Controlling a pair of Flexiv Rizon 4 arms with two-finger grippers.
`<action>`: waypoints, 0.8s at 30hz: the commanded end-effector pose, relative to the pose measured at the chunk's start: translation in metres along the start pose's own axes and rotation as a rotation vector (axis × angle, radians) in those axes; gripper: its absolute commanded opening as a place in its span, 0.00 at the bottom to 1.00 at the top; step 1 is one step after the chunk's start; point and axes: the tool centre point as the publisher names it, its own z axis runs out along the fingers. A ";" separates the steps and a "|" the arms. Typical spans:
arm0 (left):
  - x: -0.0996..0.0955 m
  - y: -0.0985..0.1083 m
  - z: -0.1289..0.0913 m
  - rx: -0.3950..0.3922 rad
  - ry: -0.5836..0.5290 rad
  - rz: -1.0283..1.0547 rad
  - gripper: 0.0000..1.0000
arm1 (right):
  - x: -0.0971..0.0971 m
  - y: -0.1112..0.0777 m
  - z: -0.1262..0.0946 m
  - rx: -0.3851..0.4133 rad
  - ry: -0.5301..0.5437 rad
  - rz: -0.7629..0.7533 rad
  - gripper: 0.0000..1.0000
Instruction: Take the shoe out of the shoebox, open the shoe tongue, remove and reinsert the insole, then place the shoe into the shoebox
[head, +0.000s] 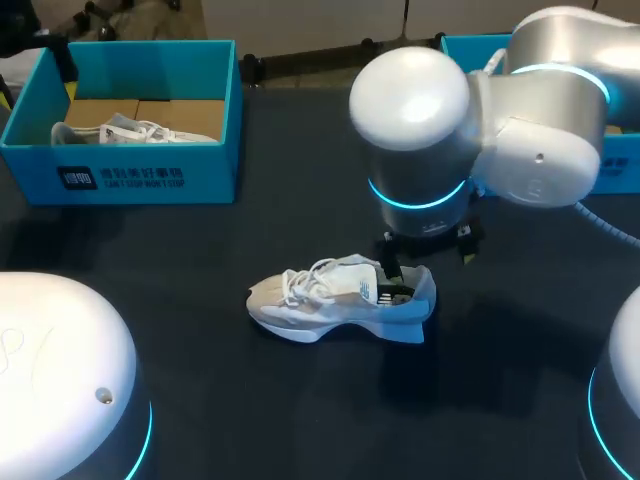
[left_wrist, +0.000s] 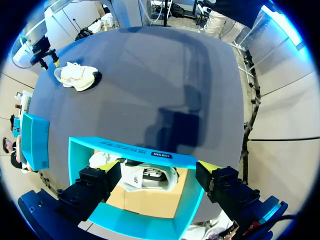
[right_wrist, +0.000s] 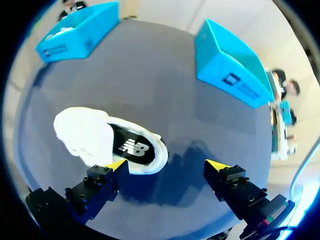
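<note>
yellow tips of the right gripper (right_wrist: 166, 165) stood wide apart, and nothing was held between them. the shoe (right_wrist: 107, 142) lay on the dark table (right_wrist: 165, 80), just ahead of one finger. its heel end was very close to that yellow tip, but i could not tell if they touched. the other finger was well apart from the shoe. the shoe was white with white laces, and a dark part showed at its heel end. its toe was the end far from the gripper.

from above, the right arm (head: 520, 110) reached over the table. its gripper hung by the heel of the shoe and was mostly hidden under the big round wrist.

the left gripper (left_wrist: 158, 166) was open wide too, and it held nothing. it hung over a blue box (left_wrist: 135, 150). a second shoe (left_wrist: 150, 177) lay in that box on brown card, under the gap between the fingers. the fingers looked to be above it. the first shoe was far ahead of this gripper, out on the table.

one more blue box, the far box (right_wrist: 230, 65), sat well ahead of the right gripper, well apart from the shoe.
</note>
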 end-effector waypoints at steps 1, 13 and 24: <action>0.001 -0.001 0.000 -0.004 0.002 0.000 1.00 | -0.004 0.000 -0.019 -0.061 0.128 -0.230 1.00; 0.001 -0.001 0.000 -0.004 0.002 0.000 1.00 | 0.002 0.009 -0.028 -0.100 0.108 -0.393 1.00; 0.001 -0.001 0.000 -0.004 0.002 0.000 1.00 | 0.008 0.006 -0.027 -0.333 0.180 -0.723 1.00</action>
